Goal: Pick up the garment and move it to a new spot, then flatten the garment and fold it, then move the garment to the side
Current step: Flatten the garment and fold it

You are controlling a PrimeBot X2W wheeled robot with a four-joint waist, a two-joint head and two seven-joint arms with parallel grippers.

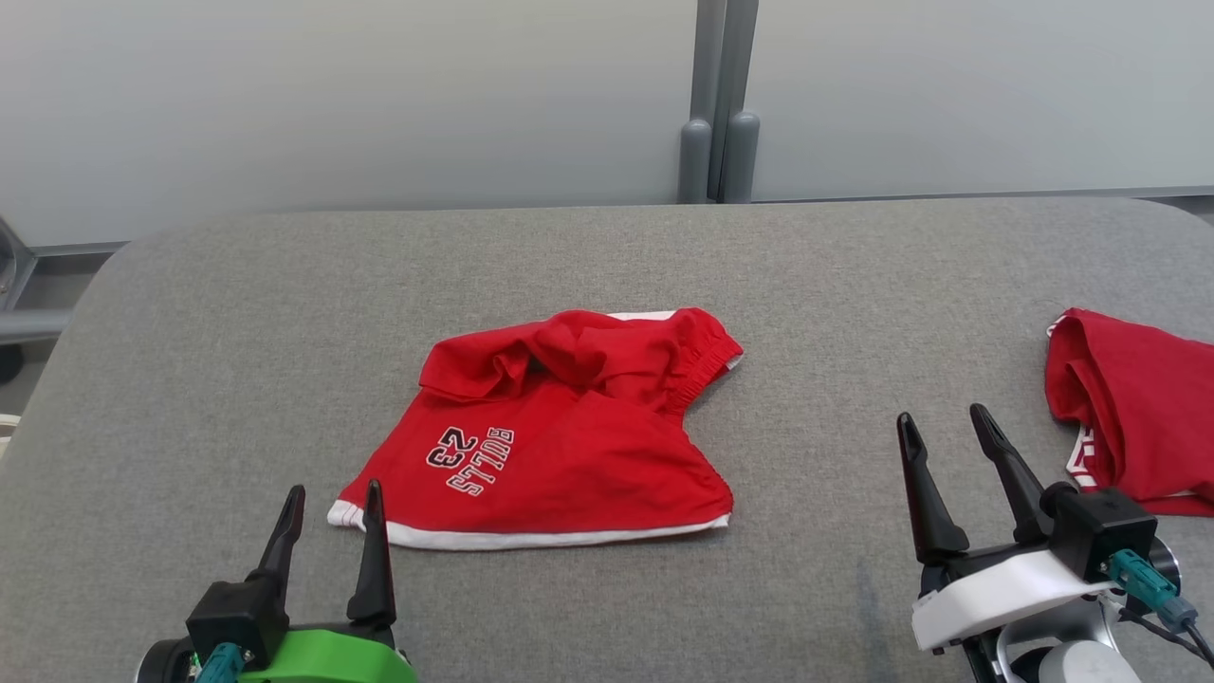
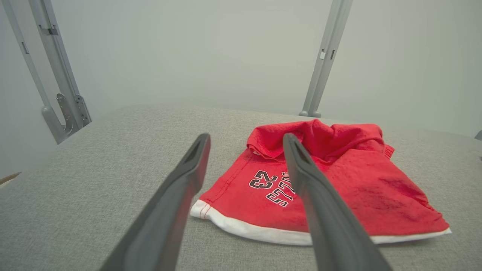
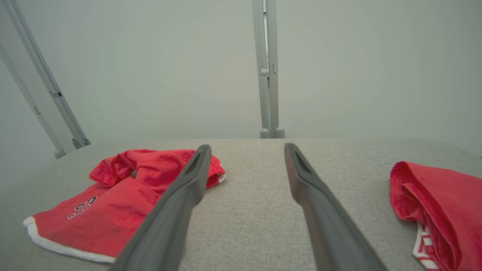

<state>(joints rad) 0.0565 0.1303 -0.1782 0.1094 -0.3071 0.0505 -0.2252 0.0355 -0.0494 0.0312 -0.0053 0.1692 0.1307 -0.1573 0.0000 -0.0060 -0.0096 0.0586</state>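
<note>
Dark left hand spread wide, empty, right hand the same

Ends at the left tool in two long, dark, tapering fingers on a black block and bright green bracket. Repeats them at the right tool over a white bracket, with a teal connector and black cable.

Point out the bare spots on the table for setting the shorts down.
Free: the table left of the shorts, the strip behind them to the far edge, and the stretch between them and the other garment. Crowded: the right edge, where that garment lies.
</note>
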